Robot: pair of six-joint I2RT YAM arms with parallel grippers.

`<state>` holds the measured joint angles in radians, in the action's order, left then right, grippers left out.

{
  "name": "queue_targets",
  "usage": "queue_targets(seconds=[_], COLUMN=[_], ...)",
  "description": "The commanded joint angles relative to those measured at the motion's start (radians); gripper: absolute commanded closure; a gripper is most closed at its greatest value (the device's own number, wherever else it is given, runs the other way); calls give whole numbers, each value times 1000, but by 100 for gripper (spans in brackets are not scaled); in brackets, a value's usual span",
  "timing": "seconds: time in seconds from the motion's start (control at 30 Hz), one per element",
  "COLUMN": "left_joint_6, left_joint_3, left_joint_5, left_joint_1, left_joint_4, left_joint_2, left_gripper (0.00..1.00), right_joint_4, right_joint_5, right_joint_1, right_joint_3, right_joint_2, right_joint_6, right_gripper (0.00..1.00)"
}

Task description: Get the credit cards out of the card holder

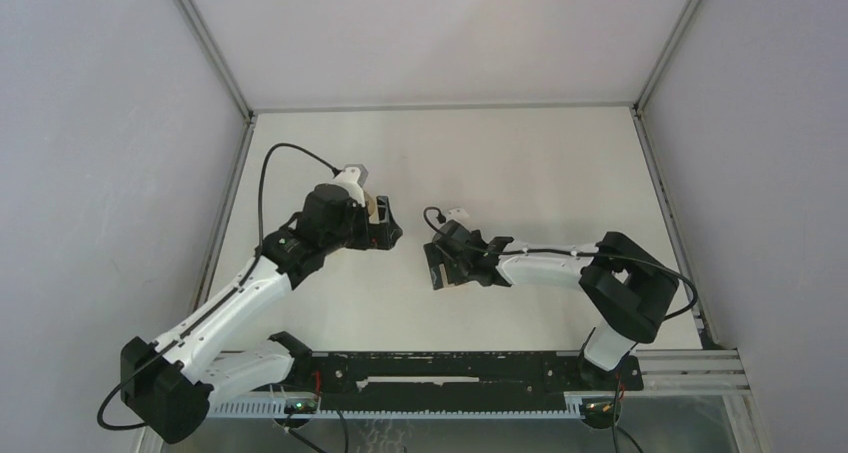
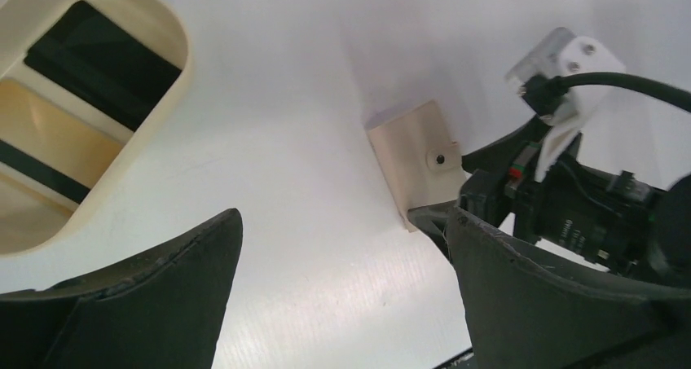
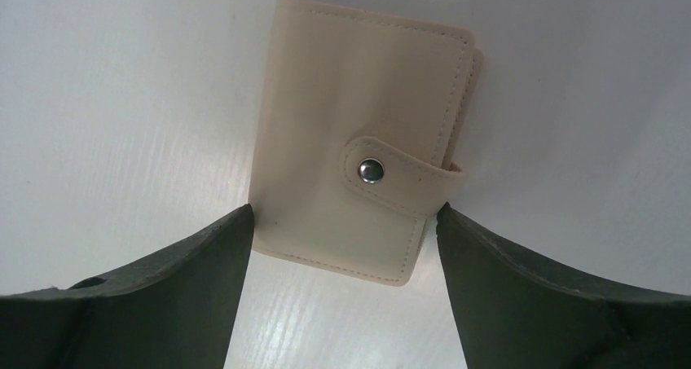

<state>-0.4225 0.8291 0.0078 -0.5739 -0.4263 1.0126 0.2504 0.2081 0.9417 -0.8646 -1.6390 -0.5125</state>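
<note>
Card holder (image 3: 363, 141), snapped shut, is laid flat on the table (image 1: 520, 163) right of centre and straddled by the spread right gripper (image 3: 344, 214). The left gripper (image 2: 344, 216) is spread and empty. If closed on, the flat cover may be skidded, its snap left fastened.

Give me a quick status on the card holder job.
Left pincer open, near tray. Right pincer open, straddling card holder. Holder flat on table, snap fastened. Nothing in the way.

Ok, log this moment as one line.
card holder: closed, snapped, flat on table | right gripper: jaws open, either side of it | left gripper: jaws open, empty | tray: black card, tan card inside
</note>
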Motion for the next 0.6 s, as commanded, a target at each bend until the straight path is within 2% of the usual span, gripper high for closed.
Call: queue_targets(seconds=[0.0, 0.23, 0.33, 0.57], left_joint_6=[-51, -173, -191, -196], left_joint_3=[-16, -69, -64, -22], left_joint_5=[-97, -61, -90, -129], left_joint_1=[-2, -13, -32, -75], left_joint_4=[94, 252, 271, 290], left_joint_2=[18, 132, 194, 321], left_gripper=[1, 3, 4, 5], right_joint_4=[-77, -118, -125, -167], right_joint_5=[-32, -62, -65, -7], right_joint_1=[-41, -110, -120, -124], right_joint_3=[-5, -5, -5, 5], right_joint_2=[-34, -32, -14, 91], right_joint_6=[37, 153, 182, 221], right_gripper=[11, 11, 11, 2])
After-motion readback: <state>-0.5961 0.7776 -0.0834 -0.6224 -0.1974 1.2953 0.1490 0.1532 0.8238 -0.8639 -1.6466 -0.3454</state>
